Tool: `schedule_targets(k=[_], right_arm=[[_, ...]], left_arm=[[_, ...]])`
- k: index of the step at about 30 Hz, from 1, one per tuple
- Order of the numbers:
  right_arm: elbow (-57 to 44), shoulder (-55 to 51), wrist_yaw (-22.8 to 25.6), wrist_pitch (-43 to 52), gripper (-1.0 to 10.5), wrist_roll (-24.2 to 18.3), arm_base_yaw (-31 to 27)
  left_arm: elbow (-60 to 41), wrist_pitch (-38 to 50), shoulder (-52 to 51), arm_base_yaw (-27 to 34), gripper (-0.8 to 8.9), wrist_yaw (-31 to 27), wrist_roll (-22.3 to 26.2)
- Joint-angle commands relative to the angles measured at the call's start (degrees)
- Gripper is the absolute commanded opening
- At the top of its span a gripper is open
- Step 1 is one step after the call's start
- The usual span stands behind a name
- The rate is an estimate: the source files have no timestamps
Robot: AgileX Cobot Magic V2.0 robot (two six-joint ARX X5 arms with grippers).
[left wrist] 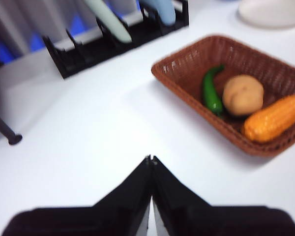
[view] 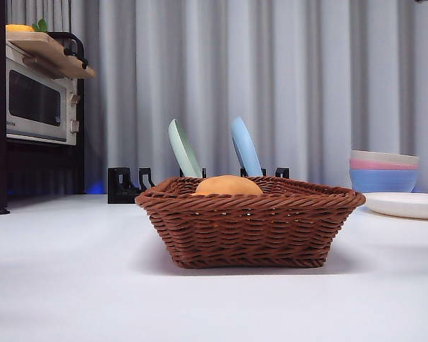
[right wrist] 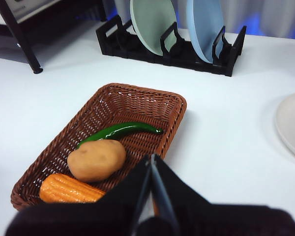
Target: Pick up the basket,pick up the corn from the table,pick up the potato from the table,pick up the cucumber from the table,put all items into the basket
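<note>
The brown wicker basket stands on the white table; it also shows in the left wrist view and the right wrist view. Inside it lie the green cucumber, the tan potato and the orange corn; they also show in the left wrist view, cucumber, potato, corn. Only the potato's top shows in the front view. My left gripper is shut and empty, above bare table beside the basket. My right gripper is shut and empty in front of the basket's near edge.
A black dish rack behind the basket holds a green plate and a blue plate. Stacked bowls and a white plate sit at the right. A microwave on a black stand is at the left.
</note>
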Motion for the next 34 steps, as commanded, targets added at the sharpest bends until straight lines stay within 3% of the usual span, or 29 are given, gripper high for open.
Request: schedule_targets(k=[1, 11, 15, 22, 29, 34], right_arm=[[-0.3, 0.2, 0.2, 0.2, 0.0, 0.3, 0.0], [-0.3, 0.5, 0.2, 0.1, 0.0, 0.3, 0.0], [-0.3, 0.5, 0.2, 0.1, 0.0, 0.3, 0.0], [-0.3, 0.5, 0.2, 0.1, 0.0, 0.3, 0.0], [-0.3, 0.5, 0.2, 0.1, 0.0, 0.3, 0.0], [-0.3, 0.5, 0.2, 0.1, 0.0, 0.3, 0.0]], left_arm=[[-0.2, -0.7, 0.4, 0.2, -0.03, -0.1, -0.6], [-0.2, -0.9, 0.0, 0.2, -0.03, 0.0, -0.2], [-0.2, 0.1, -2.4, 3.2, -0.03, 0.5, -0.1], [-4.3, 12.7, -6.6, 15.3, -0.03, 3.3, -0.7], [-17.8, 26.8, -12.6, 29.7, -0.03, 12.5, -0.8], [-27.1, 30.2, -17.2, 36.0, -0.03, 15.1, -0.8]])
